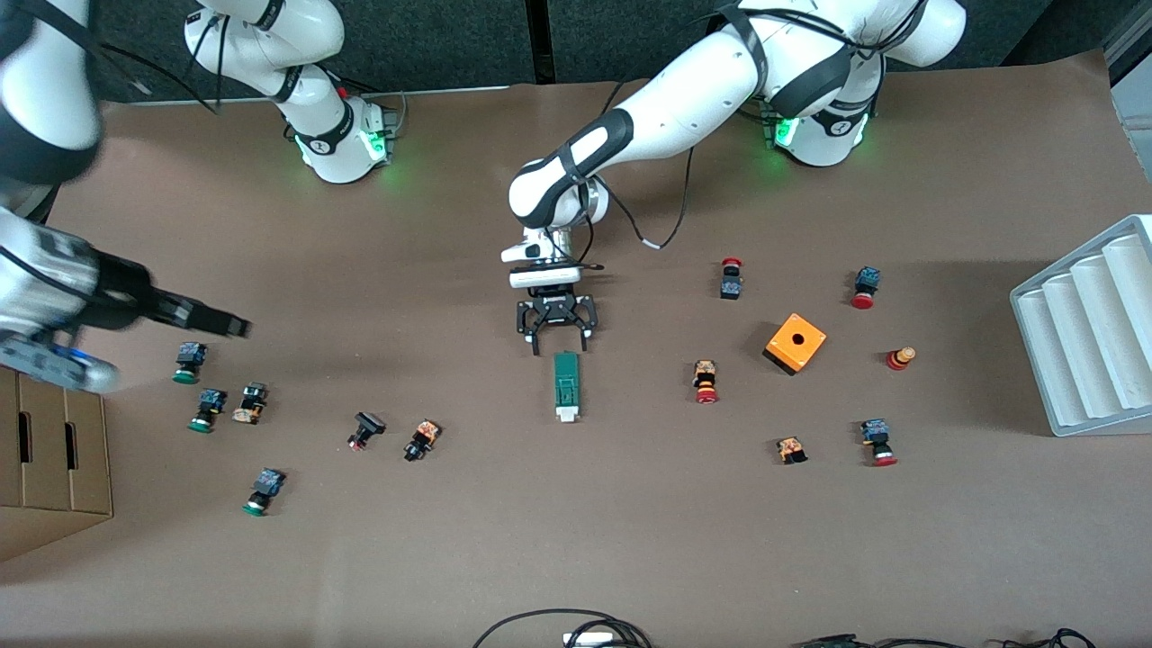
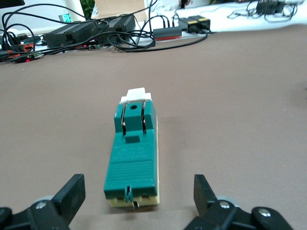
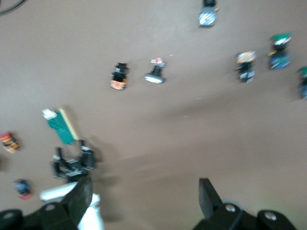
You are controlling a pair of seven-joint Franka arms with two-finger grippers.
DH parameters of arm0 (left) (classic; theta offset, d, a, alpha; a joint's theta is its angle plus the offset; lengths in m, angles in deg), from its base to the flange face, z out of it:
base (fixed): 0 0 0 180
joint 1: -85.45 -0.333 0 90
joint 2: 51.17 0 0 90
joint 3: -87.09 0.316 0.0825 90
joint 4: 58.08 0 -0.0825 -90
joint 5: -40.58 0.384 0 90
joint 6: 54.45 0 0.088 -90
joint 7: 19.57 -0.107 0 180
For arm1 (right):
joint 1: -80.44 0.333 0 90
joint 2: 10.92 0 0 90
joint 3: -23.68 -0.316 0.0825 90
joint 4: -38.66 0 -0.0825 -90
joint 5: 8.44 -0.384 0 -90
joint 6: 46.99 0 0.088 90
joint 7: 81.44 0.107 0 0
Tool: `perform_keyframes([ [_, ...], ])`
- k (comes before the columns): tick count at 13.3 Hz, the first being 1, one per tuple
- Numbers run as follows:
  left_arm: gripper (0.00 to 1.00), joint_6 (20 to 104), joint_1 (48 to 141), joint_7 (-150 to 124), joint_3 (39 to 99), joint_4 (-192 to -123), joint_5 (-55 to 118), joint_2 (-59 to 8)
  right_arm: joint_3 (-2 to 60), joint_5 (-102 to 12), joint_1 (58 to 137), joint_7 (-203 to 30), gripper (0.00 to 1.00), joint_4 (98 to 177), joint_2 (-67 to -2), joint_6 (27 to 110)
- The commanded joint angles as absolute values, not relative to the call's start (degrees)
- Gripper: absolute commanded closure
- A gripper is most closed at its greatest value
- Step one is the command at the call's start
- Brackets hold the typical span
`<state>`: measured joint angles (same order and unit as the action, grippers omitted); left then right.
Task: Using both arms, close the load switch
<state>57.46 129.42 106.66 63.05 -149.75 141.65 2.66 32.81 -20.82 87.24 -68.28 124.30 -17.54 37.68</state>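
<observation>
Now, from the front view, we see the load switch (image 1: 566,386) lying mid-frame on the counter (image 1: 630,522), white slider at its lower end. Our left end effector (image 1: 559,340) sits just above it in the frame, fingers spread and released, holding nothing. At the frame's left edge, our right end effector (image 1: 236,326) hangs over the counter near a green-capped push-button (image 1: 189,362), also spread and empty.

Over to the left wrist view: the load switch (image 2: 133,158) fills the centre, both fingers (image 2: 71,195) standing apart on either side of its near end, not touching.

Right wrist view: the load switch (image 3: 61,125) shows at middle left, well away from our open fingers (image 3: 207,196).

We judge the step as lining up; next, the right arm must come across to brace or push.
</observation>
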Motion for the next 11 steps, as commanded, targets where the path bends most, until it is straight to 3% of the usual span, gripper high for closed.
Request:
perform_keyframes([
  [1,0.00,60.24,129.48,98.76,63.36,-149.75,135.43,-0.71,35.17,-16.02,86.50,-79.38,0.00,127.08,-13.21,36.51],
  [5,0.00,62.71,127.73,84.27,63.27,-149.58,125.86,-4.49,38.44,-10.29,86.07,-88.89,0.00,126.56,-13.72,37.82],
  [11,0.00,63.77,125.27,62.13,63.01,-145.98,109.52,-9.59,38.62,-8.61,85.98,-88.91,0.00,125.68,-14.26,39.59],
])
